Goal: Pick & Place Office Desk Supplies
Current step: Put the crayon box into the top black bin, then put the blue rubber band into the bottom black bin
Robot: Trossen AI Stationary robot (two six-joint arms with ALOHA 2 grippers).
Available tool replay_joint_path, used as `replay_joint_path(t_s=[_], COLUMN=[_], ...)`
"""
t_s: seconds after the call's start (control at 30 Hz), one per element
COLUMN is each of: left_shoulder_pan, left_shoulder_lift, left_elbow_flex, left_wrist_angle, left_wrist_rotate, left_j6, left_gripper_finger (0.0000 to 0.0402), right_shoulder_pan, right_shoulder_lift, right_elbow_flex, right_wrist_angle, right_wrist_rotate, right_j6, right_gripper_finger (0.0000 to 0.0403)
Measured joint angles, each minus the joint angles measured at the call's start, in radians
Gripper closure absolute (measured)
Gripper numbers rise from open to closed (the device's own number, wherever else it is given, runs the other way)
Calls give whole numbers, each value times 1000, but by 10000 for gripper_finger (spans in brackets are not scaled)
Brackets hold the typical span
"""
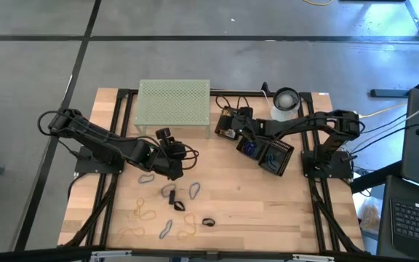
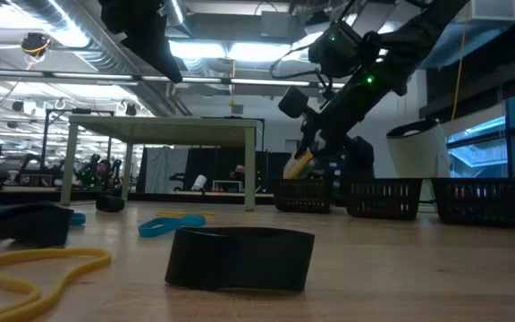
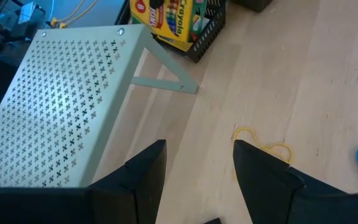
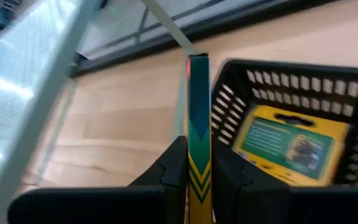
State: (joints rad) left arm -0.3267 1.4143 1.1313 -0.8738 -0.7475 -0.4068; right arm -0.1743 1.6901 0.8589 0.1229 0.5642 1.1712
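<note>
High view: the left pincer (image 1: 173, 161) hangs over the worktop (image 1: 297, 211) in front of the pale green rack (image 1: 174, 105), loose rubber bands (image 1: 145, 214) and wide black bands (image 1: 177, 204) scattered just below it. The right pincer (image 1: 233, 125) sits at the black basket (image 1: 228, 124) beside the rack.

Low view: a wide black band (image 2: 240, 258) and a yellow band (image 2: 34, 268) lie close to the lens; the right pincer (image 2: 304, 157) holds a crayon box (image 2: 298, 165) over the baskets.

Left wrist view: the left pincer's fingers (image 3: 143, 171) are spread, released, nothing between them; a yellow band (image 3: 263, 146) lies just beyond.

Right wrist view: the right pincer (image 4: 197, 171) is clenched on the thin edge of a crayon box (image 4: 198, 130), another box (image 4: 288, 146) lying in the basket.
</note>
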Motion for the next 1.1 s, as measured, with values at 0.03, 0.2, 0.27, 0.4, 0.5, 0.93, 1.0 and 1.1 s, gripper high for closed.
replay_joint_path(t_s=[0.03, 0.2, 0.27, 0.4, 0.5, 0.93, 1.0, 1.1], left_shoulder_pan=[0, 0, 0, 0, 0, 0, 0, 0], left_shoulder_lift=[0, 0, 0, 0, 0, 0, 0, 0], left_elbow_flex=[0, 0, 0, 0, 0, 0, 0, 0], left_wrist_angle=[0, 0, 0, 0, 0, -25, -36, -53], left_wrist_rotate=[0, -1, -3, -3, -3, -3, 1, 17], left_j6=[0, 2, 8, 12, 18, 7, -7, -38], left_gripper_finger=[220, 220, 220, 220, 220, 219, 219, 219], right_shoulder_pan=[-1, -1, -1, -1, -1, -11, -21, -37], right_shoulder_lift=[0, 6, 6, 6, 6, 5, 4, -5], right_elbow_flex=[0, 0, 0, 0, 0, 0, 0, 0], right_wrist_angle=[0, 1, 3, 1, 0, -4, -4, -10], right_wrist_rotate=[-1, -8, -8, -23, -23, -23, -23, -28], right_j6=[0, -4, -4, -9, -28, -146, -176, -215], right_gripper_finger=[357, 357, 357, 354, 337, 222, 210, 197])
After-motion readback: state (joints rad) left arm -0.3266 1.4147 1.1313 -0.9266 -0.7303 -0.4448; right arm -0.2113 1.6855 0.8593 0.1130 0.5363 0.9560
